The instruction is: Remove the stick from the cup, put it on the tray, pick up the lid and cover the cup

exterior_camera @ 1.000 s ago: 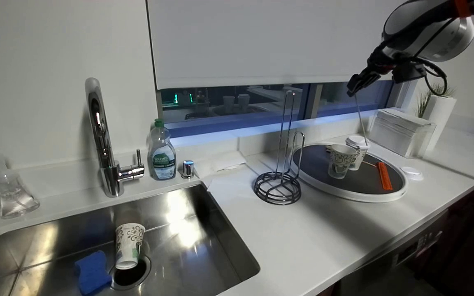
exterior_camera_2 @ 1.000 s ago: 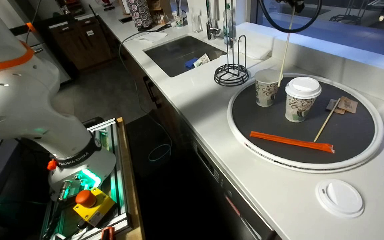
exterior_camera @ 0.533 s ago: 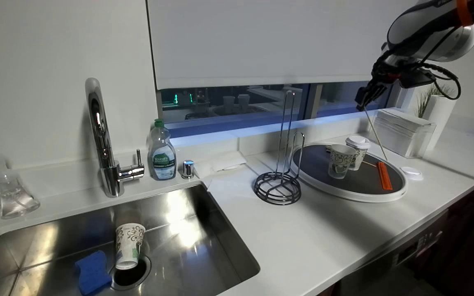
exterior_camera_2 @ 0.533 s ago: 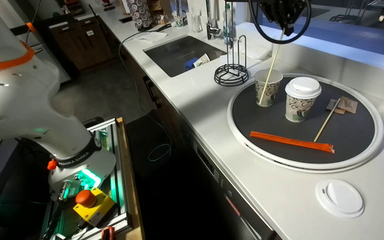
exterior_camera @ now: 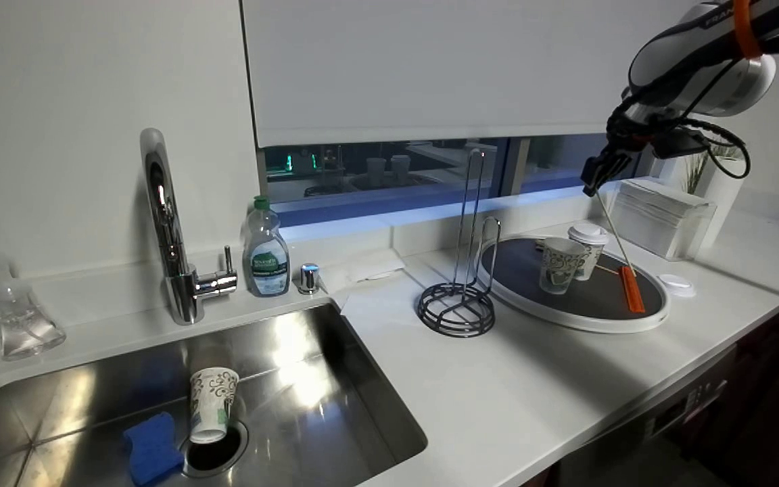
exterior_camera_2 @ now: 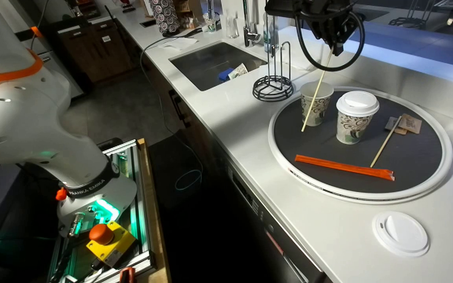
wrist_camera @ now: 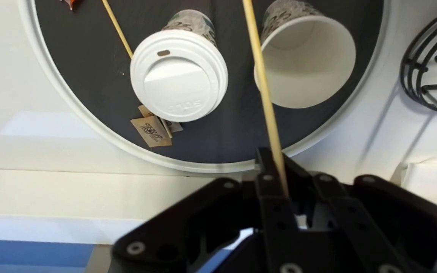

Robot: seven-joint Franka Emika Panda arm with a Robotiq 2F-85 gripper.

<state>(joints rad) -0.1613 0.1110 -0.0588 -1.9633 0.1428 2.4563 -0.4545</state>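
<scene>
Wrist view is showing the stick (wrist_camera: pixel 267 100) with its upper end between the fingers of the tool (wrist_camera: pixel 279 161), which are pinching it there, probably so that the long shaft is hanging free for laying down. Its lower tip is sitting outside the open cup (exterior_camera_2: pixel 320 112) and over the tray (exterior_camera_2: pixel 328 147); whether tip and tray are touching, the exterior views are leaving unclear. In an exterior view the shaft is crossing in front of that cup, so a careless sweep would be risking a knock. The cup is standing upright and uncovered, presumably awaiting the loose lid (exterior_camera_2: pixel 400 234), which is lying on the bench (exterior_camera: pixel 443 385) beside the tray's white rim, apart from it, with space around for gripping. A lidded cup (exterior_camera_2: pixel 354 122) is standing near the open one, an orange sleeve (exterior_camera_2: pixel 344 167) is lying towards the edge, and the dark stretch between them is offering the likeliest landing room. Beyond the rim, a wire stand (exterior_camera_2: pixel 273 94) is crowding the side towards the sink (exterior_camera: pixel 295 419).
</scene>
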